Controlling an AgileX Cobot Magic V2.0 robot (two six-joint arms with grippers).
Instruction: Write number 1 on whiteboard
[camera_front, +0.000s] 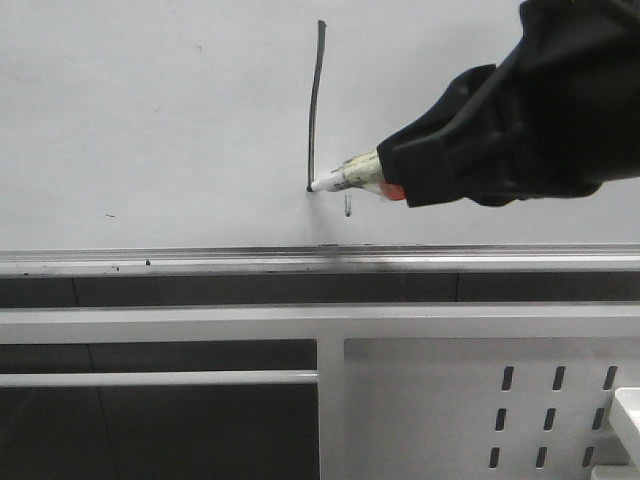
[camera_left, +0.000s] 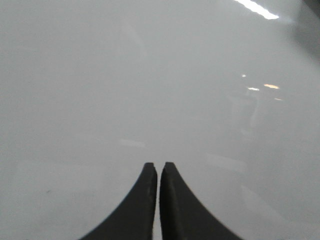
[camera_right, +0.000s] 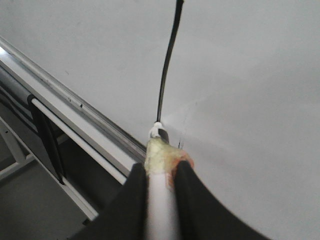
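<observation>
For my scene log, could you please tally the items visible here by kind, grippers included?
Grippers: 2, left gripper, right gripper
Marker pens: 1, marker pen
Whiteboards: 1, whiteboard
Long black strokes: 1, number 1
Perforated panels: 1, perforated metal panel
Total: 6

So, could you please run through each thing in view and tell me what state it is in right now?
number 1: drawn as a long, nearly vertical black stroke.
marker pen: held by the right gripper, tip at the stroke's lower end.
right gripper: shut on the marker pen.
left gripper: shut, holding nothing.
whiteboard: mostly white, with a short faint smudge under the pen.
</observation>
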